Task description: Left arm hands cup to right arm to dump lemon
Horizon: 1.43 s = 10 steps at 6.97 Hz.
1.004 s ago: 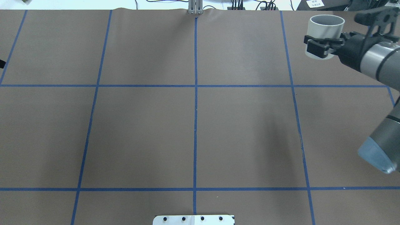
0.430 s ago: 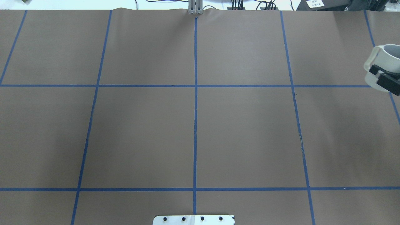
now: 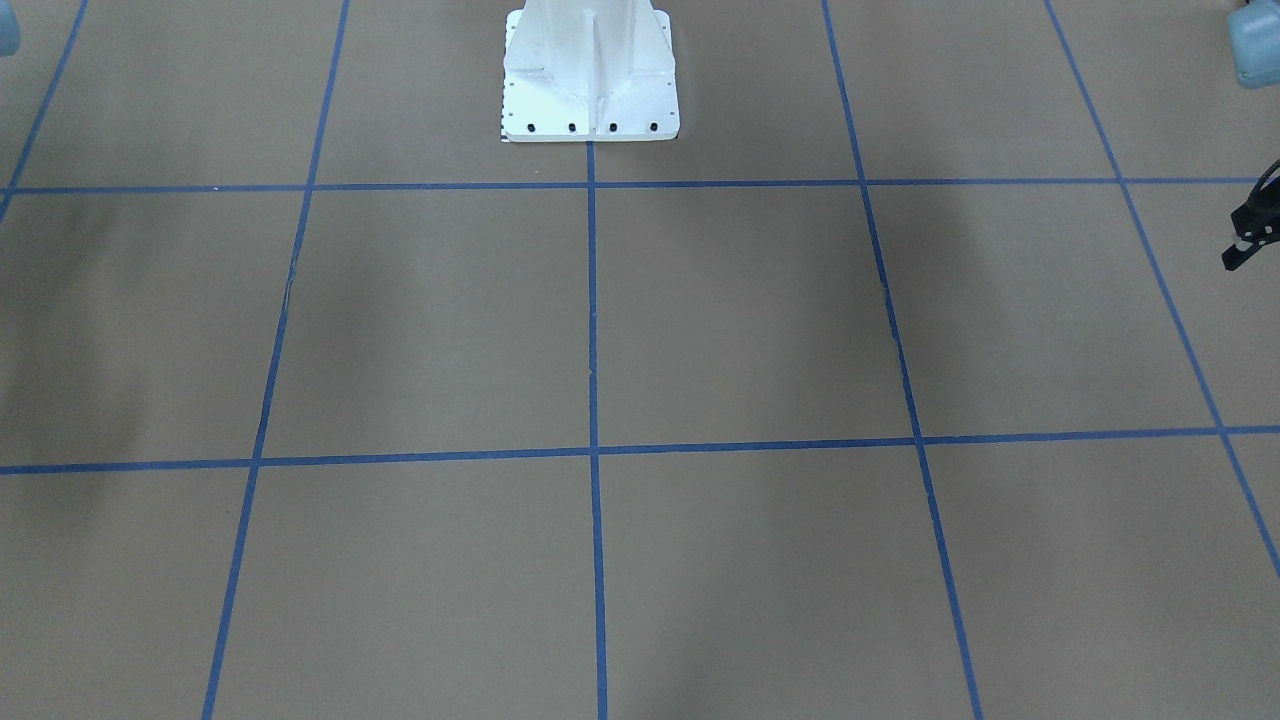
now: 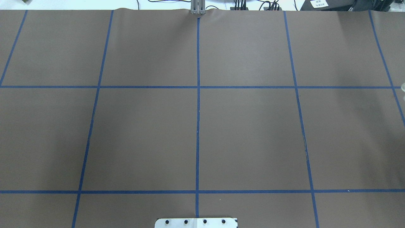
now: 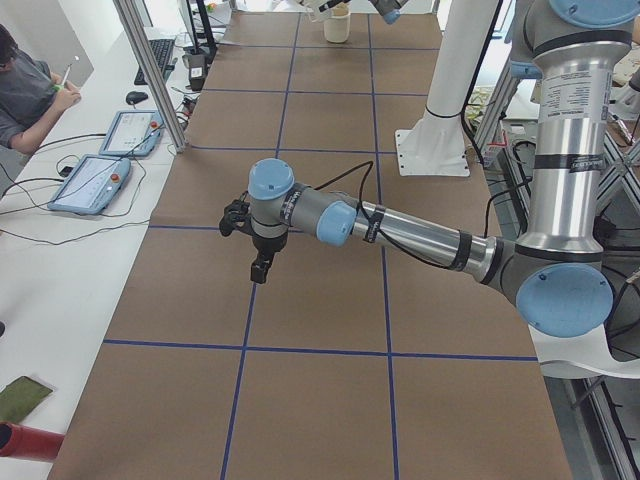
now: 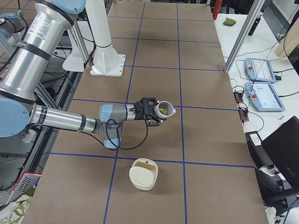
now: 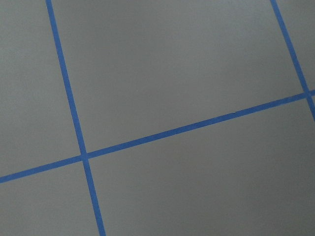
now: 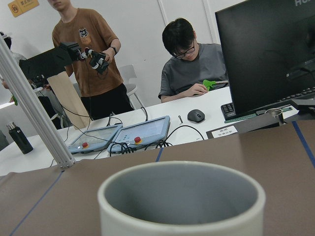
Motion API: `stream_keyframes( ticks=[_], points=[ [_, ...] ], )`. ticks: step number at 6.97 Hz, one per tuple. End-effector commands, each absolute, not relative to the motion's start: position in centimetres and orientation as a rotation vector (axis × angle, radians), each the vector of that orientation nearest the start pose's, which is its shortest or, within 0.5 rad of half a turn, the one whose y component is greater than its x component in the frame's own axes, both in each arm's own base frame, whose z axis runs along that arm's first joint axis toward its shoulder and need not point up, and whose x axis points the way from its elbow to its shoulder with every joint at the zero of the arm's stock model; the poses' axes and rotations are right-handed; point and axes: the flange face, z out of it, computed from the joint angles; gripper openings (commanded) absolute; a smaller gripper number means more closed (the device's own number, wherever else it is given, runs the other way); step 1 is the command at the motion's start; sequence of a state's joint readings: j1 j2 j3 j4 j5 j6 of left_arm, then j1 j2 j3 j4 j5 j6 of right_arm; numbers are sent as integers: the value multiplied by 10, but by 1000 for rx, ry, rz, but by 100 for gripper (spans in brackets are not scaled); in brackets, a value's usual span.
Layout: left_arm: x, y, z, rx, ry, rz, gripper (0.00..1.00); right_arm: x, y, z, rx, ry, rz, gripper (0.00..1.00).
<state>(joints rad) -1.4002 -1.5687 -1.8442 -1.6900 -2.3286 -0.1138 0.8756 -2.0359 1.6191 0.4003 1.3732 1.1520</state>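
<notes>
1. The cup hangs above the bench at the right pincer. The wrist view shows its rim level, so the yellowish lump inside, probably the lemon, cannot spill.
2. That pincer is clamped on the cup, as the side view shows.
3. The left pincer points down over bare bench, well apart from the cup; it is spread. No handover is under way.
4. A cream tub stands on the bench near the cup. It is likely the dump target, which would call for a short carry and a tip.

Overhead and front views face each other across the table.
</notes>
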Motion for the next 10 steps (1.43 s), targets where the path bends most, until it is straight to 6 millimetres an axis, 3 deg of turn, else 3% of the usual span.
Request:
stream_keyframes(
  ticks=[1, 3, 6, 10],
  points=[
    [20, -500, 508, 268, 794, 202, 100, -19, -266, 637, 958, -1327, 712, 34],
    [20, -498, 501, 279, 796, 202, 100, 22, -228, 654, 886, -1368, 872, 32],
    [20, -496, 495, 288, 797, 204, 100, 50, -198, 697, 743, -1547, 1092, 29],
    [20, -497, 494, 291, 798, 206, 100, 45, -204, 727, 494, -1850, 1297, 29]
  ],
)
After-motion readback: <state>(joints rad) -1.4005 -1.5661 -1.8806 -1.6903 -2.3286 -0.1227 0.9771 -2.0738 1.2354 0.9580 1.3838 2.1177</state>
